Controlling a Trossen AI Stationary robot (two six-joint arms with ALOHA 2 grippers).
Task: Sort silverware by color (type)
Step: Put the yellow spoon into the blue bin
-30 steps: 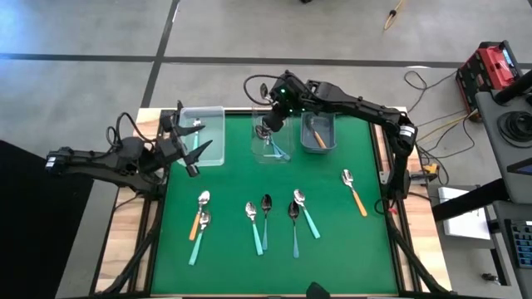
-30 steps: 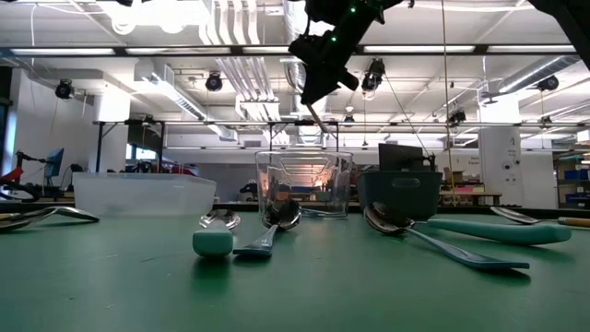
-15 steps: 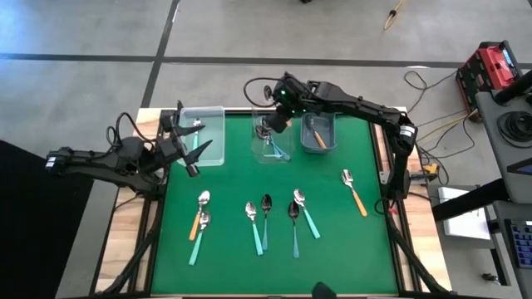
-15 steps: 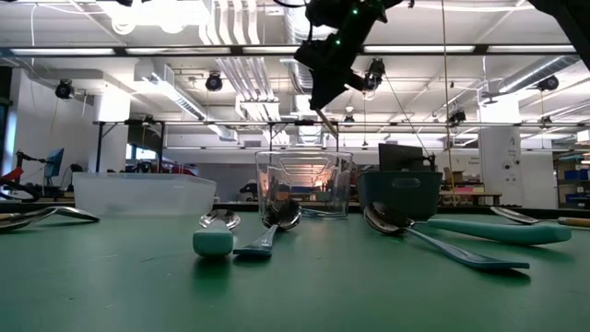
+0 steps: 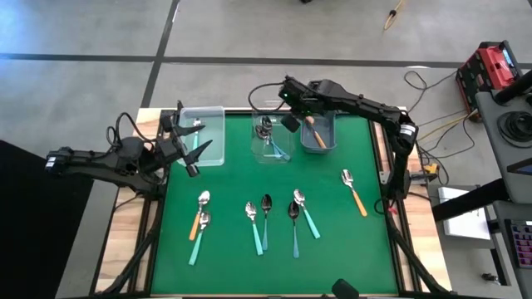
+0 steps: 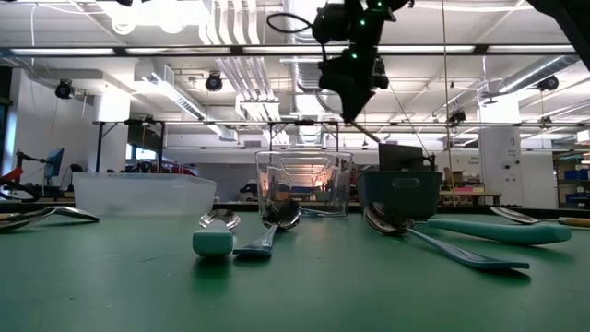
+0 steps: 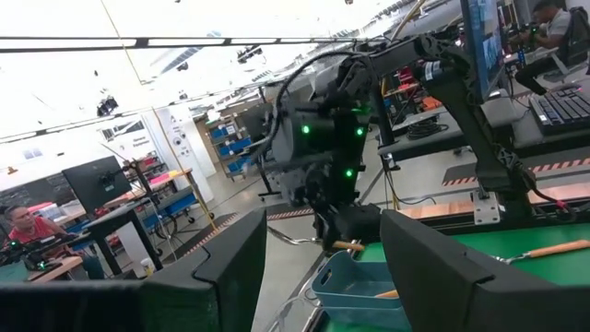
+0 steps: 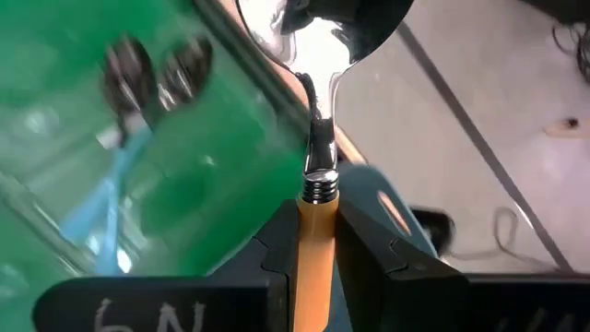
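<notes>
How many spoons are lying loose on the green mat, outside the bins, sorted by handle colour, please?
Orange-handled spoons: 2
Teal or blue-handled spoons: 5
Total: 7

The green bench [image 5: 332,232] carries three bins [image 5: 202,135] along its far edge and seven loose spoons [image 5: 266,221] nearer.

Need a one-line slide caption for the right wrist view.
Right gripper shut on an orange-handled spoon, its bowl pointing forward, beside the clear bin of blue-handled spoons.
</notes>
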